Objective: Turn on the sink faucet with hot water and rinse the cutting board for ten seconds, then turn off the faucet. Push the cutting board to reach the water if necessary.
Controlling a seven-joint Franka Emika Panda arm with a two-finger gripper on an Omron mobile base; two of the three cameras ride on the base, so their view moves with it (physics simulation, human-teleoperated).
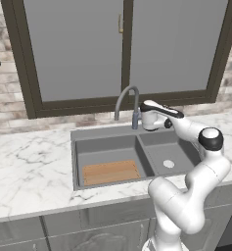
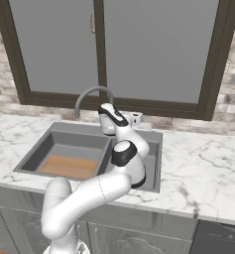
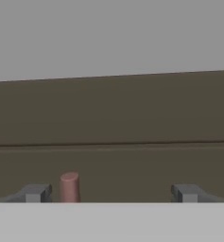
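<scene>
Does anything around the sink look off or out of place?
Nothing stands out. The cutting board lies flat in the sink's larger basin, no water runs from the faucet, and the open gripper sits at its reddish lever.

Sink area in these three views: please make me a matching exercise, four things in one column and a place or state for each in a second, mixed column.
Things:
1. light-brown wooden cutting board
2. round white drain
3. reddish lever tip
4. two-finger gripper

Places or states:
a. in the smaller basin of the dark grey sink
b. between the fingertips, close to one
c. open
d. lying flat in the larger basin

Pairs: 1-d, 2-a, 3-b, 4-c
</scene>
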